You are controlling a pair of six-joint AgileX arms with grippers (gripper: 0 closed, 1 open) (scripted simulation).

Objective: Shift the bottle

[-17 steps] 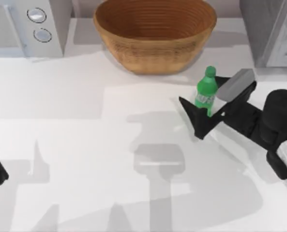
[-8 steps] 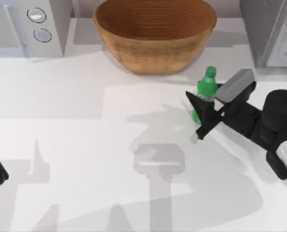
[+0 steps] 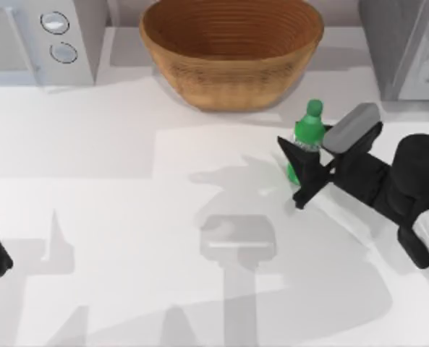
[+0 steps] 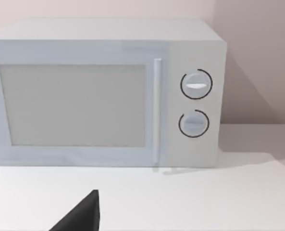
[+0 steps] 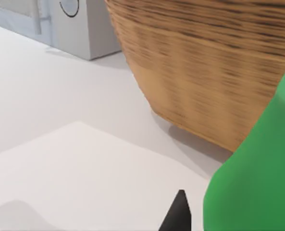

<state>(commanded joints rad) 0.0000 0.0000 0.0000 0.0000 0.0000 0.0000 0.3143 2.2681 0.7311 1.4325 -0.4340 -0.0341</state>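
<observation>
Upright on the white table [image 3: 127, 217], the small green plastic bottle [image 3: 307, 134] is gripped at its lower body by the right gripper [image 3: 299, 172], just before the brown wicker bowl [image 3: 232, 50]. Left arm parked at the left edge.

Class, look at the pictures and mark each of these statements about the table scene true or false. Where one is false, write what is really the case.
1. The bottle stands upright on the table. True.
2. The bottle lies inside the wicker bowl. False: it stands on the table in front of the bowl, toward the right.
3. The right gripper is at the bottle, fingers around its lower body. True.
4. The left arm is holding the bottle. False: it is parked at the table's left edge.
5. The microwave has two round dials. True.
6. The bottle's cap is red. False: it is green.
</observation>
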